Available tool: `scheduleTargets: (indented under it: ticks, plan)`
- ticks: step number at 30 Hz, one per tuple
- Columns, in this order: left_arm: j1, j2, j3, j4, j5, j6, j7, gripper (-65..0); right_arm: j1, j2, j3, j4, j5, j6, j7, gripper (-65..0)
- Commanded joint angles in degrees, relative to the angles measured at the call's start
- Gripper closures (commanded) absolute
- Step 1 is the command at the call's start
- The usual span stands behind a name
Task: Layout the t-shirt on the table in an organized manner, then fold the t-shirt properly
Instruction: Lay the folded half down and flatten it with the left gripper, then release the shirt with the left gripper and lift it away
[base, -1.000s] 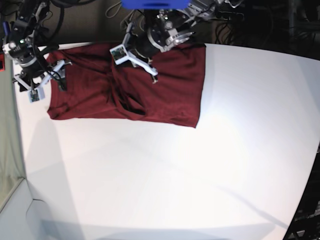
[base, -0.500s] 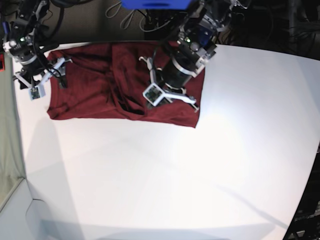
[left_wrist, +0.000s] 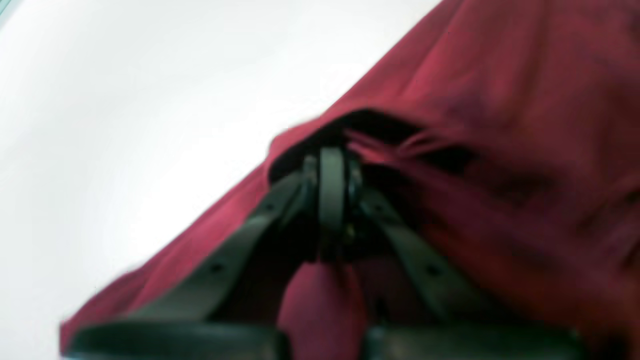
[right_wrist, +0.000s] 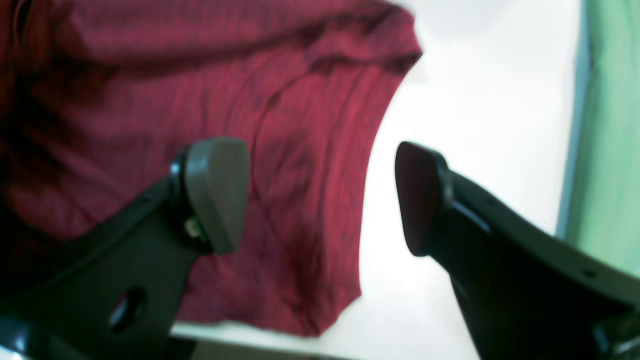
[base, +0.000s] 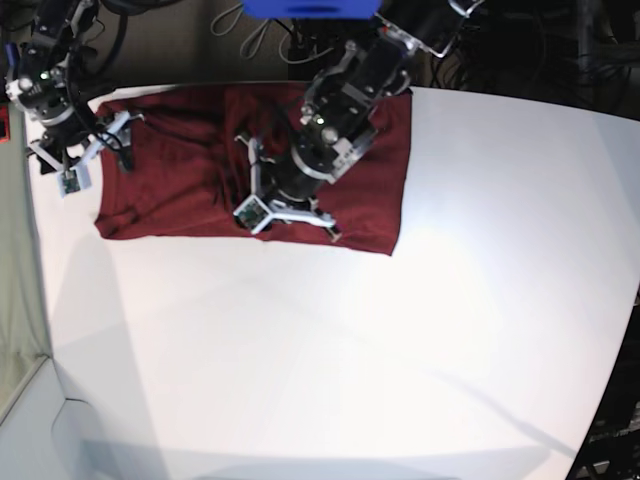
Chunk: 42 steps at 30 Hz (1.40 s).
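We see the t-shirt (base: 190, 175) spread across the far left part of the white bench (base: 400, 350), its near hem running roughly straight, with creases and a dark fold near its middle. Our left gripper (left_wrist: 331, 165) sits low over the near edge of the garment, just beside that fold; in the left wrist view its jaws are pressed together, with the dark fold of the cloth open at their tips. That view is blurred, so we cannot tell how many layers, if any, are caught. Our right gripper (right_wrist: 320, 200) hangs at the left end of the t-shirt near the bench's left border, its jaws standing wide apart with nothing between them; beneath the gap lies the shirt's side edge against bare bench. In the base view this right gripper (base: 95, 145) is above the sleeve area, well apart from the left one
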Motion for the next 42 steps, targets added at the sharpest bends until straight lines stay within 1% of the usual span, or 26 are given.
scheduleTargets:
  ticks: [1,4,8,11,13,15,18,20,23,24,27,29,31,33,39,42]
  plan:
    - [-2.06,1.82,0.30,-0.36,-0.24,0.34,-1.45,-0.1,0.23,0.53,0.29,0.98,0.64,0.19,1.44,-46.5]
    - [-6.10,3.83,1.35,-7.13,-0.24,0.34,-1.89,-0.1,0.06,0.53,0.37,0.98,0.64,0.19,1.18,-46.5]
    - [-12.26,3.83,3.46,-16.98,-0.68,0.34,-2.15,-0.1,-1.08,0.71,0.37,1.07,0.64,0.19,1.18,-46.5]
    - [-14.63,3.83,6.71,-19.00,-0.77,0.43,-2.15,-0.1,-1.44,0.71,0.46,1.07,0.55,0.19,1.09,-46.8]
    - [-14.63,3.83,6.89,-16.10,-0.77,0.43,-2.15,-0.1,-1.88,0.88,0.46,1.07,0.55,0.19,1.09,-46.9]
    - [-13.93,3.83,6.01,-10.82,-0.77,0.43,-1.45,-0.1,-2.14,1.15,1.60,1.07,0.55,0.19,1.09,-46.9]
    - [-9.44,3.83,2.85,-2.03,-0.24,0.43,-1.36,-0.1,-1.96,0.97,3.71,1.07,0.90,0.19,1.09,-46.9]
    - [-6.63,2.08,1.00,4.21,-0.24,0.43,-1.36,-0.1,-0.29,0.71,5.38,0.89,0.99,0.19,1.00,-46.9]
    - [-2.50,-1.87,-0.76,10.89,-0.24,0.43,-1.36,-0.1,2.17,-1.67,8.46,-0.69,0.73,0.19,0.56,-47.0]
    - [-1.09,-3.54,-1.81,12.39,-0.24,0.43,-1.36,-0.1,3.05,-2.02,9.34,-1.13,0.64,0.19,-0.49,-47.0]
    - [2.78,-7.06,-4.45,13.70,-0.24,0.43,-1.36,-0.1,5.51,-2.28,11.36,-3.07,0.90,0.19,-5.15,-47.1]
    - [5.42,-9.08,-6.65,14.06,-0.24,0.43,-1.45,-0.1,7.62,-2.28,12.77,-5.44,0.90,0.19,-6.47,-47.1]
    - [7.70,-10.31,-8.76,14.41,-0.41,0.43,-1.80,-0.1,9.03,-2.28,13.82,-7.99,0.90,0.19,-6.91,-47.2]
    - [9.11,-10.93,-10.78,14.85,-0.41,0.34,-1.89,-0.1,10.08,-2.19,14.18,-9.66,0.90,0.19,-6.91,-47.2]
    - [12.80,-11.02,-16.05,18.63,-0.24,-0.01,-1.53,-0.1,10.52,-2.46,13.74,-10.10,0.99,0.19,-7.00,-47.2]
    - [13.50,-10.93,-17.55,19.77,-0.24,-0.10,-1.45,-0.1,10.70,-3.69,12.86,-10.10,0.99,0.19,-6.65,-47.2]
